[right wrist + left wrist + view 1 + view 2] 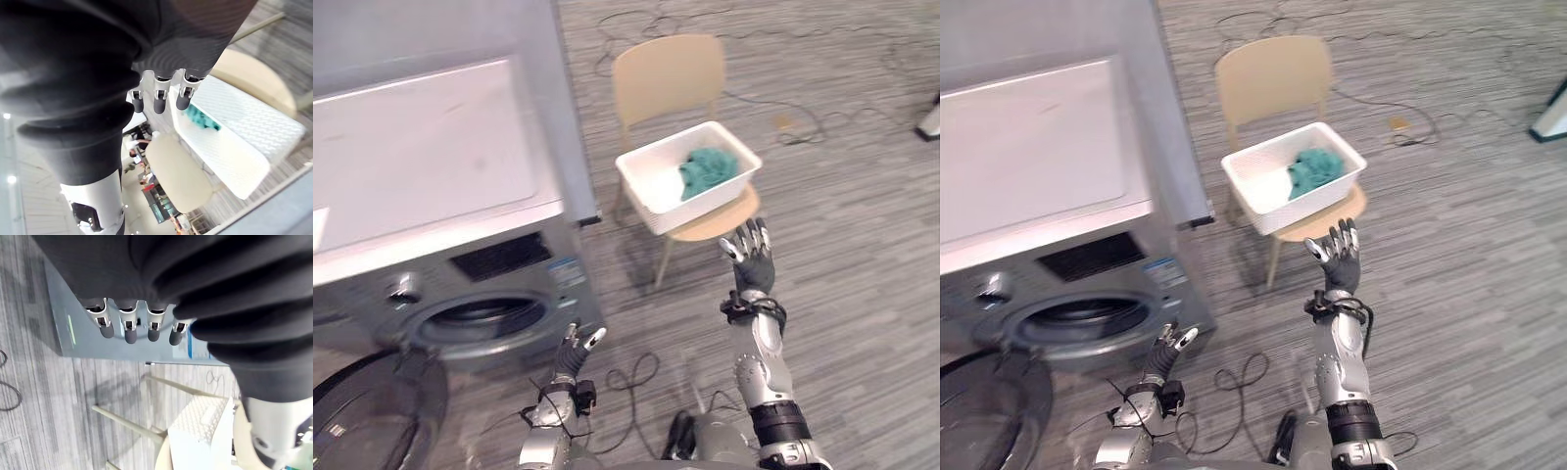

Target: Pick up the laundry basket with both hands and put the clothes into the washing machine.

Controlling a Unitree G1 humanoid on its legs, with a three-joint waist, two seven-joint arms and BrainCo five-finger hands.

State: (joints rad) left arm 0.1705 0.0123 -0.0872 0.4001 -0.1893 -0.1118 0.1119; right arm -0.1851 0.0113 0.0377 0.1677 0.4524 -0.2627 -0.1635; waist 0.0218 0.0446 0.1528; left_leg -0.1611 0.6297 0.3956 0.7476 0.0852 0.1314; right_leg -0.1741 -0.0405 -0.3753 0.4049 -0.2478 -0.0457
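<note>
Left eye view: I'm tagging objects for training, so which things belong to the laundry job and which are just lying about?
Job: white plastic laundry basket, teal clothes in it, grey front-loading washing machine with door open, left hand, right hand.
Lying about: tan wooden chair under the basket, dark cable on the floor behind it.

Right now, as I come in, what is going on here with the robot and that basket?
The robot has not yet picked anything up. The white laundry basket sits on a wooden chair with a teal cloth inside it. The right hand is raised toward the basket with straight fingers, apart from it. The left hand is lower, open and holding nothing, near the front of the washing machine, whose door is open.
</note>
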